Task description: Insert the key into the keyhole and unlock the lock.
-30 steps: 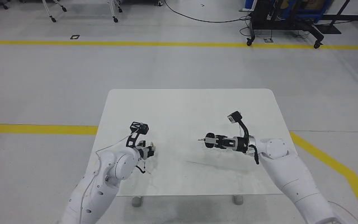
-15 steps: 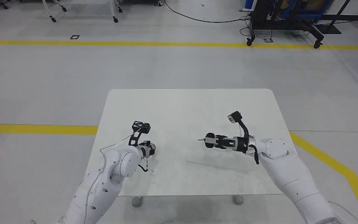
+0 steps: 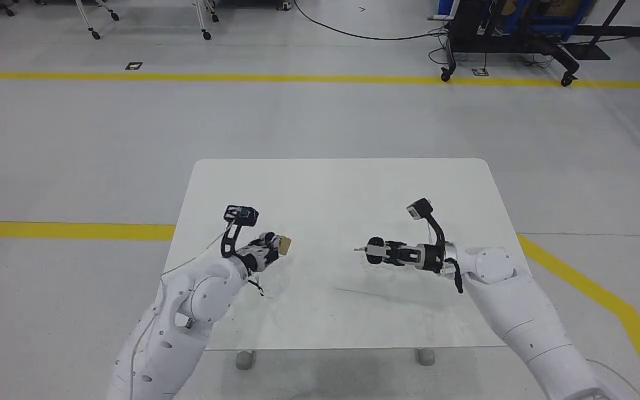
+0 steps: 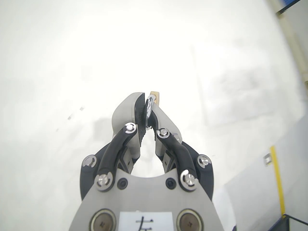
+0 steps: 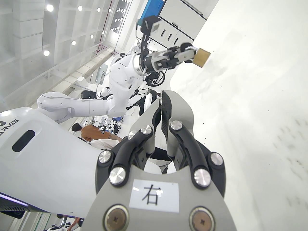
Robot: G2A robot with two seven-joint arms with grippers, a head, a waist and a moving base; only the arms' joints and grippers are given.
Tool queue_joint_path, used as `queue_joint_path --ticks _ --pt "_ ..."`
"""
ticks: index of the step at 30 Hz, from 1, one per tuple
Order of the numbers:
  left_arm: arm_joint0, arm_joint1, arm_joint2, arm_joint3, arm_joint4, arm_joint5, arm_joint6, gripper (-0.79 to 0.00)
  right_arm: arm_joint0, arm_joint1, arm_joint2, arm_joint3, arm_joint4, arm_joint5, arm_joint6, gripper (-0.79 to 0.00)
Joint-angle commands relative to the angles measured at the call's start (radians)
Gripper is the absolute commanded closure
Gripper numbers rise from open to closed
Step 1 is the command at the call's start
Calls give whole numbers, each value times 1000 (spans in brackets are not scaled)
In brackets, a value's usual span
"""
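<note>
Left claw is clenched on the steel hoop of the padlock, and that is where the change lies. A second ago it hung lower, nearer the robot's edge of the worktop, with the lock tucked in by the wrist. Now the arm has lifted and swung, so the brass body sticks out ahead of the pads and points toward the other arm. Across the gap, the right claw has not shifted in that time. It is pinched shut on the key, whose tip juts toward the padlock. Lock and key are well apart, both held above the worktop and roughly facing each other.

To my eye the lock has just been offered up for the key. What is left is to close the gap, line the tip up with the keyhole, push in and turn.

Several things are hard to make out. From the left wrist, just a corner of the brass body peeps past the pads. From the right wrist the padlock hangs tilted and far off, showing a broad face and an edge, and I cannot tell where its keyhole sits. The key is swallowed between the right claw's pads up close, and from above it is a thin sliver, so which way its blade is turned cannot be judged.
</note>
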Motion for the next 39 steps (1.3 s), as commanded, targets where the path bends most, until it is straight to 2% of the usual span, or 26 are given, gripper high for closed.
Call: queue_joint_path --ticks 1,4,8,12,14,18,27,33,39 --pt "34 -3 -38 17 -206 -147 122 0 0 0 0 0 0 0 0 0" --pt "39 -7 -49 66 -404 -307 132 0 0 0 0 0 0 0 0 0" --pt "-4 -12 -37 128 -557 -414 87 0 0 0 0 0 0 0 0 0" --pt "-8 -12 -36 131 -557 -420 85 0 0 0 0 0 0 0 0 0" --pt "-7 -12 -36 130 -560 -419 89 0 -7 -1 9 -5 -5 5 -57 0" --pt "-15 -19 -5 151 -651 -412 66 0 -17 -11 22 -9 82 -27 -166 0" --pt "-57 -31 65 229 -705 -464 16 0 107 -57 -73 37 69 17 -289 0" --pt "-70 -33 94 240 -704 -498 -34 0 182 -94 -144 110 39 9 -361 0" --pt "-84 -31 93 244 -715 -494 -57 0 214 -116 -198 129 2 -4 -333 0"
